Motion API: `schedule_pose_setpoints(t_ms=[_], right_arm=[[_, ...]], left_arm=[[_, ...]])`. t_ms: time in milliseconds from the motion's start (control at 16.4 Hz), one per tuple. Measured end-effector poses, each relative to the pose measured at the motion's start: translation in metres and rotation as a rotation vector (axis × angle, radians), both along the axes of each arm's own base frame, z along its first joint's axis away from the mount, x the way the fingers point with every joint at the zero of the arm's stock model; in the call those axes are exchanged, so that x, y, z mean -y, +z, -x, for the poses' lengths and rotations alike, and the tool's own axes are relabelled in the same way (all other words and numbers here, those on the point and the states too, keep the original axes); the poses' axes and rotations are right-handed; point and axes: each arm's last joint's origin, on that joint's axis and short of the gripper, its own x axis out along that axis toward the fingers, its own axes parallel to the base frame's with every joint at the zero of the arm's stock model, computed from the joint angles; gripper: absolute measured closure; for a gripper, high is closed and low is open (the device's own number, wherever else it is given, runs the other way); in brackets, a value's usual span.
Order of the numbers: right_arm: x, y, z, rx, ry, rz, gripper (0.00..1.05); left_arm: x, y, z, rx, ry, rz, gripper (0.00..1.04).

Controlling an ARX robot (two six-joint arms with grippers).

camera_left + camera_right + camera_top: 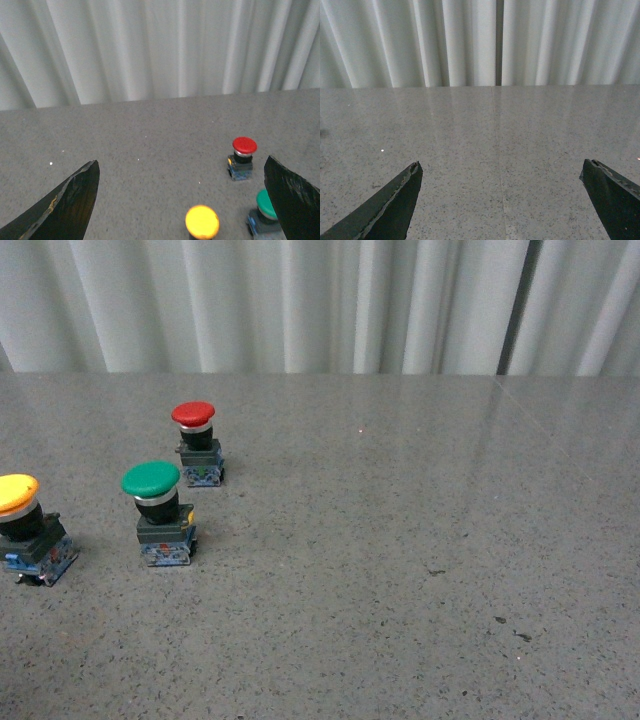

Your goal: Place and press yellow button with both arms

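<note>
The yellow button (20, 508) stands upright on the grey table at the far left edge of the front view, its blue-grey block below the cap. In the left wrist view its yellow cap (202, 222) lies between and below my left gripper's (182, 165) wide-open black fingers (75, 200), untouched. My right gripper (501, 165) is open and empty over bare table. Neither arm shows in the front view.
A green-capped button (158, 502) stands just right of the yellow one, and a smaller red-capped button (196, 440) stands behind it. Both also show in the left wrist view, green (266, 209) and red (244, 156). White pleated curtains close off the table's far edge.
</note>
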Motion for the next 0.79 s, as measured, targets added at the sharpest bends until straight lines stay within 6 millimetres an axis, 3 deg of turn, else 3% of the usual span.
schedule_pose_setpoints(t_ms=[122,183,306,550,672,795], right_arm=[[0.000,0.000,0.000,0.000,0.000,0.000,0.06],[0.000,0.000,0.000,0.000,0.000,0.000,0.06],[0.000,0.000,0.000,0.000,0.000,0.000,0.06],[0.000,0.000,0.000,0.000,0.000,0.000,0.06],[0.000,0.000,0.000,0.000,0.000,0.000,0.06],[0.000,0.000,0.000,0.000,0.000,0.000,0.06]], left_arm=[[0.001,0.000,-0.048,-0.080,0.018,-0.038,0.07],[0.002,-0.015,-0.071,-0.182,0.003,-0.049,0.07],[0.004,-0.037,-0.093,-0.282,-0.016,-0.051,0.07],[0.011,-0.061,-0.103,-0.360,-0.061,-0.053,0.07],[0.015,-0.092,-0.100,-0.452,-0.102,-0.050,0.07],[0.015,-0.092,-0.100,-0.452,-0.101,-0.053,0.13]])
